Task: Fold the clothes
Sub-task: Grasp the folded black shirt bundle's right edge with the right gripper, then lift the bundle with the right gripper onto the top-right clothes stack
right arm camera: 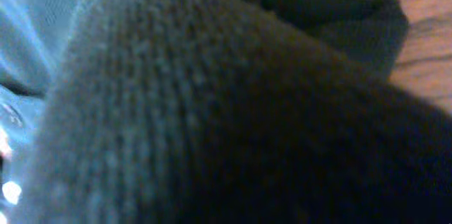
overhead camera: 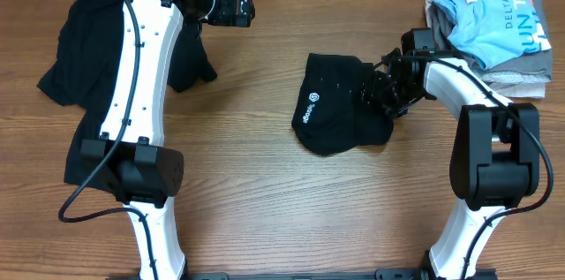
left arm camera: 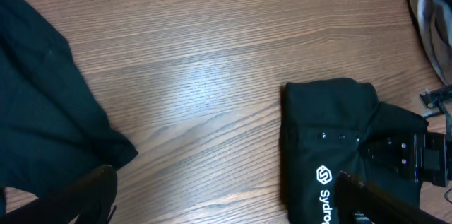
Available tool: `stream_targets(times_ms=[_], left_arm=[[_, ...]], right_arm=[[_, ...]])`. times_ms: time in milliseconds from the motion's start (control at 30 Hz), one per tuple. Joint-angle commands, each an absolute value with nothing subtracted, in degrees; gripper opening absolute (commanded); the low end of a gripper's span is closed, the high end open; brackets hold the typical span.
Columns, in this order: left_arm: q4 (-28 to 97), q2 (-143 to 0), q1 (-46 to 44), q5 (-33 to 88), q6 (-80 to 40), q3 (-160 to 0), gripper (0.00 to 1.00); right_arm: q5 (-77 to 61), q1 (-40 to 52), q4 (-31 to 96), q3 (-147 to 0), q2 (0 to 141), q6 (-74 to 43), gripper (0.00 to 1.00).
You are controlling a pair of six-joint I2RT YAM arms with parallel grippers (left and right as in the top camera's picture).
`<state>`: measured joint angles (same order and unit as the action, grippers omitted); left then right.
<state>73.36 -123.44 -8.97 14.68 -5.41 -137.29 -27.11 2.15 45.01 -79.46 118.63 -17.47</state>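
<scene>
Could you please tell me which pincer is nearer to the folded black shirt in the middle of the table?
Right. The right pincer is at the folded black shirt's right edge, against the fabric; the left pincer hangs apart from it, farther out and to its left.

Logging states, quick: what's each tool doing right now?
Left tool: open, empty.
Right tool: on the folded black shirt; grip cannot be told.

Folded black cloth shirt (overhead camera: 340,108): matt fabric, fine knit ribs close up; white logo print smooth.
Brown wooden table (overhead camera: 265,192): smooth, streaked grain, faint sheen.
White arm shells (overhead camera: 152,55): smooth, glossy plastic.
Light-blue crumpled cloth shirt (overhead camera: 490,19): soft, matt.
</scene>
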Motion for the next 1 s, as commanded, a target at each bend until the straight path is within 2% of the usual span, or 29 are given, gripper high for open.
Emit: stream_targets(times_ms=[0, 33, 200, 467, 700, 967], left_arm=[[73.5, -122.3, -9.0, 14.4, -3.8, -138.1, 1.0], [73.5, -122.3, -9.0, 14.4, -3.8, -138.1, 1.0], [73.5, -122.3, -9.0, 14.4, -3.8, -138.1, 1.0], [73.5, -122.3, -9.0, 14.4, -3.8, -138.1, 1.0], [73.5, -122.3, -9.0, 14.4, -3.8, -138.1, 1.0], [73.5, -122.3, -9.0, 14.4, -3.8, -138.1, 1.0]], right_arm=[[-32.9, 3.2, 43.0, -78.7, 119.9, -21.1, 0.2], [-35.5, 3.5, 42.0, -78.7, 119.9, -21.1, 0.04], [-43.1, 3.6, 37.1, -79.0, 119.6, -20.4, 0.04], [-43.8, 1.5, 39.5, -82.9, 111.1, -20.3, 0.04], [-43.6, -1.6, 39.2, -87.5, 101.9, -24.4, 0.04], [-39.9, -6.7, 33.6, -94.2, 100.2, -33.2, 0.04]])
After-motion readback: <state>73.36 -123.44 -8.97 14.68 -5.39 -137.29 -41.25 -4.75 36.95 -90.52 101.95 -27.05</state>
